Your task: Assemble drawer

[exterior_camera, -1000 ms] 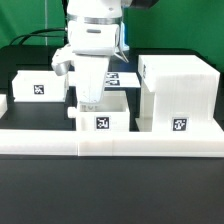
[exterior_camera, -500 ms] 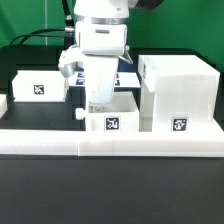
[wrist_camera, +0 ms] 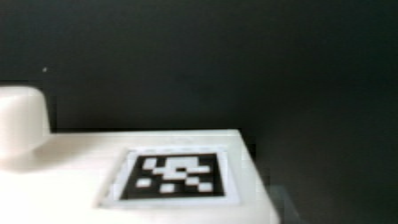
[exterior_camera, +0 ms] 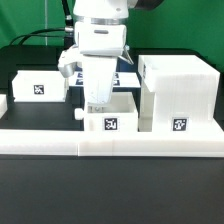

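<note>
The large white casing [exterior_camera: 178, 95] stands at the exterior view's right, with a tag on its front. A small white tray [exterior_camera: 112, 124] sits just left of it, close to or touching it, with a tag on its front and a knob [exterior_camera: 79, 114] on its left side. My gripper [exterior_camera: 97, 100] reaches down from above and is closed on this tray's back-left wall. A second tray [exterior_camera: 40, 88] lies apart at the left. The wrist view shows the held tray's white face [wrist_camera: 80, 150], its tag [wrist_camera: 175, 175] and its knob [wrist_camera: 18, 120]; my fingers do not show there.
The long low white border wall [exterior_camera: 110, 142] runs along the front, right against the tray and casing. The marker board [exterior_camera: 126, 76] lies flat behind my arm. The table is black. A dark cable hangs at the back left.
Between one second and half a second ago my gripper and the middle tray shifted right, toward the casing. Since then both have moved slightly back to the left.
</note>
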{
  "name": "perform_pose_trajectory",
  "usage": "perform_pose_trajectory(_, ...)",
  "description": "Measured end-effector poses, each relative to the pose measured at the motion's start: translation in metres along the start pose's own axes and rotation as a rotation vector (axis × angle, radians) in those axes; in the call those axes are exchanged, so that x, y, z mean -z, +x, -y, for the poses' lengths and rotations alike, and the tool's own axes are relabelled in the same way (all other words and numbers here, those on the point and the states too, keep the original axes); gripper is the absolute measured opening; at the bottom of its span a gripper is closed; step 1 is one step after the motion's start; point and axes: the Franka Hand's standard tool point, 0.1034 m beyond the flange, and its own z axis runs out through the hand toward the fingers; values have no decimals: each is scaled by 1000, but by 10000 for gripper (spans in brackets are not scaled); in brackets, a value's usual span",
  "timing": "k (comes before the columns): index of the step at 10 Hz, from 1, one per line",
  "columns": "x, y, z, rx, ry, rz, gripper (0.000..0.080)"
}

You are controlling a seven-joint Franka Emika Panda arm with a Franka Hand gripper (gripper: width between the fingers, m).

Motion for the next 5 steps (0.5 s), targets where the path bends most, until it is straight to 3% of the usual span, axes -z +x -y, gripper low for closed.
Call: perform_pose_trajectory(5, -6, 7, -1, -2, 5, -7, 44)
